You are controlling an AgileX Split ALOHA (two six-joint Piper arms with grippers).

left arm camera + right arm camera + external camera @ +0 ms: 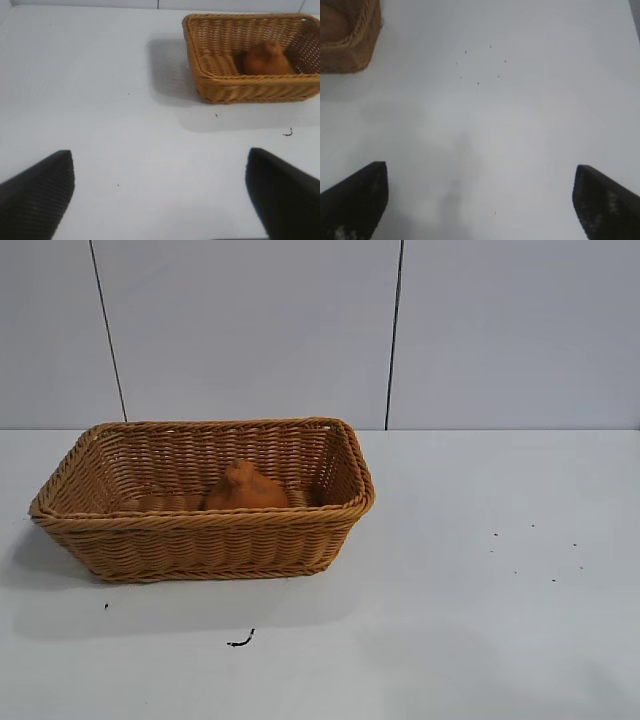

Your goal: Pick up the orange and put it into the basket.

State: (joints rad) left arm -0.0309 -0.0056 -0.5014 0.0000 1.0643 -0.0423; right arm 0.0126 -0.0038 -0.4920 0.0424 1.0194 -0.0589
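Inside the basket [200, 540], the orange [245, 488] (neck up), untouched.

I see bare white tabletop [480, 590] right of the light-brown woven wicker basket [200, 540], the only obstacle.

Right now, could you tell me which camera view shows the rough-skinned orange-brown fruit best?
The exterior view: the rough-skinned orange-brown fruit sits centred inside the woven wicker basket, knob visible. The left wrist view shows it farther off; the right wrist view shows only a basket corner and part of the fruit.
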